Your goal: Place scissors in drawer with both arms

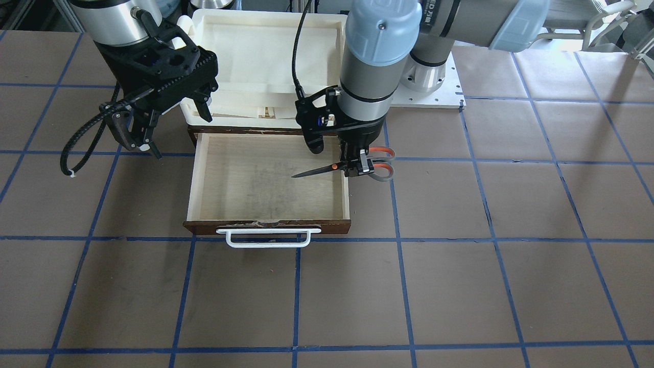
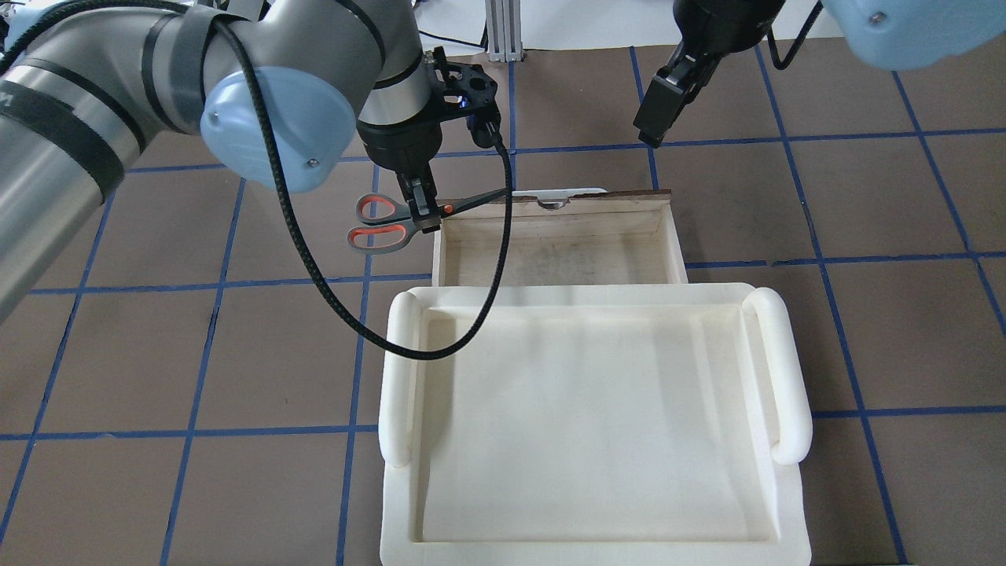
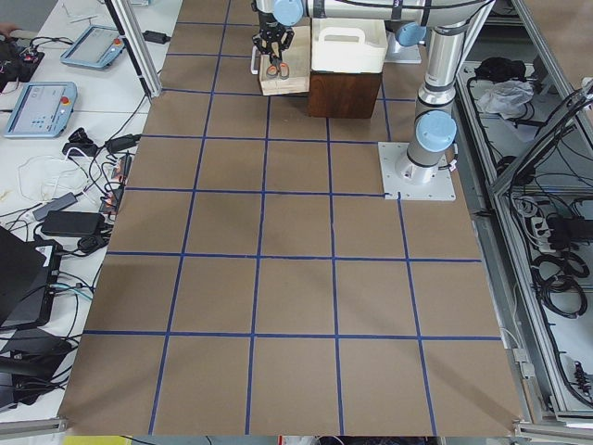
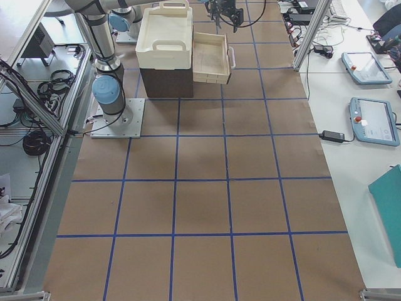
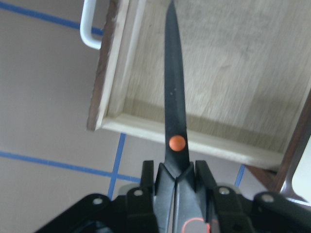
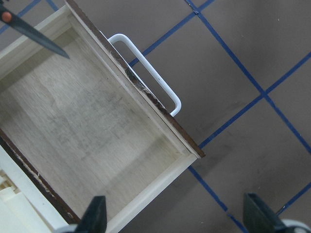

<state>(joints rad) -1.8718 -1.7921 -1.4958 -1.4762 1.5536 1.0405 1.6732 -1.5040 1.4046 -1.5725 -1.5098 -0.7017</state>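
The scissors (image 1: 327,168) hang in my left gripper (image 1: 357,166), which is shut on them just behind the orange pivot. The dark blades point over the open drawer (image 1: 193,179). The orange-lined loops stick out past its side wall (image 2: 376,223). In the left wrist view the blade (image 5: 174,97) crosses the drawer's side wall (image 5: 194,141) and lies above its plywood floor. My right gripper (image 1: 171,125) is open and empty, raised beside the drawer's other side. Its wrist view shows the drawer's front corner and the white handle (image 6: 146,73).
A cream plastic bin (image 2: 589,409) sits on the cabinet above the drawer's back. The left arm's black cable (image 2: 377,330) loops over the bin's corner. Brown table with blue tape lines (image 1: 398,286) spreads around the drawer.
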